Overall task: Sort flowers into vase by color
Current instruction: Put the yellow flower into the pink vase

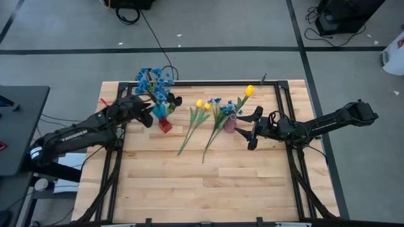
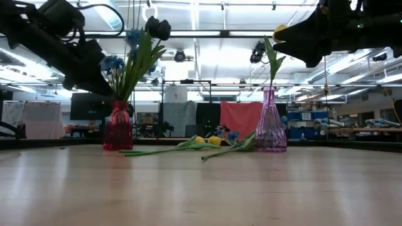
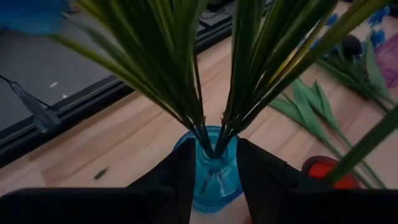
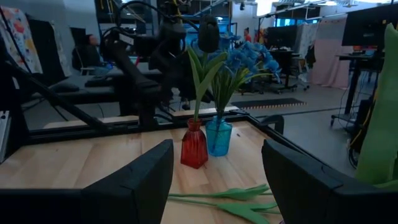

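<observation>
The left tool (image 3: 214,177) is part open at the blue vase (image 3: 214,168). The right tool (image 4: 217,186) waits by the purple vase.

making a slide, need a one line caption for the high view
Left hand at the blue vase of blue flowers; right hand open by the purple vase; yellow tulips lie between.

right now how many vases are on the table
3. A red vase and a blue vase stand side by side near the left gripper; a purple vase stands by the right gripper. None looks hidden.
</observation>
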Controlling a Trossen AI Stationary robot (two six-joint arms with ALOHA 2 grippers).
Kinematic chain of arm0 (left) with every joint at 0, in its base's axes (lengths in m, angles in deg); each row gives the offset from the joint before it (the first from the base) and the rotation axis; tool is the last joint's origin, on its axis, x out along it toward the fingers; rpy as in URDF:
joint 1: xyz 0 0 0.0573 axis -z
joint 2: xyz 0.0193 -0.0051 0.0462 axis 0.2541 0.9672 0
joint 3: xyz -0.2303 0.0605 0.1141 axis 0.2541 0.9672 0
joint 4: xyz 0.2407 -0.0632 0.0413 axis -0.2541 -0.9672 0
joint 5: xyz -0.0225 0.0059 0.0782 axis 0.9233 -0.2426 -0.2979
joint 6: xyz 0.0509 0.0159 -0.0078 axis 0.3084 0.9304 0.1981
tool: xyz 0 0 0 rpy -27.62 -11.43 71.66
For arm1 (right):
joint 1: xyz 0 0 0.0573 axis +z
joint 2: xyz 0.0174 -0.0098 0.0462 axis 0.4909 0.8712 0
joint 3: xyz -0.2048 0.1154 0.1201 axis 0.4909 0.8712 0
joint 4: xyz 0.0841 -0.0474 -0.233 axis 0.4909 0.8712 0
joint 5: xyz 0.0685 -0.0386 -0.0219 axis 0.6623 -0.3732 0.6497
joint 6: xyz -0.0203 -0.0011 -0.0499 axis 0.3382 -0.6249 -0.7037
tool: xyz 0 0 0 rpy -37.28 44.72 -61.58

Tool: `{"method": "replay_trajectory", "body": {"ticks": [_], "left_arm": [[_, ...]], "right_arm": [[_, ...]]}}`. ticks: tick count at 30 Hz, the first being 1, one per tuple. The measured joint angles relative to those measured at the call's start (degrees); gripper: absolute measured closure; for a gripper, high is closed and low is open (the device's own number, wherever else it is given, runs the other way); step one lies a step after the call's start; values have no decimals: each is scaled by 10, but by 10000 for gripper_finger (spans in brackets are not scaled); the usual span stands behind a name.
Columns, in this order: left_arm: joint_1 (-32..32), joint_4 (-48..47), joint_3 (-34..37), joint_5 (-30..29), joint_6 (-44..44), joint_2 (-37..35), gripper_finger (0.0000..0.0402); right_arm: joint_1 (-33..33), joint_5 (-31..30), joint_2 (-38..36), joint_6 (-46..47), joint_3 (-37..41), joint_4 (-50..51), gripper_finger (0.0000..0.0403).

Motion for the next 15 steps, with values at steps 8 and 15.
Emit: {"method": "replay_trajectory", "body": {"ticks": [8, 15], "left_arm": [[0, -29, -3, 19, -3, -66, 280], [0, -32, -33, 77, -39, -83, 280]], "right_arm": [[0, 0, 0, 7, 0, 0, 149], [0, 1, 0, 9, 0, 0, 149]]}}
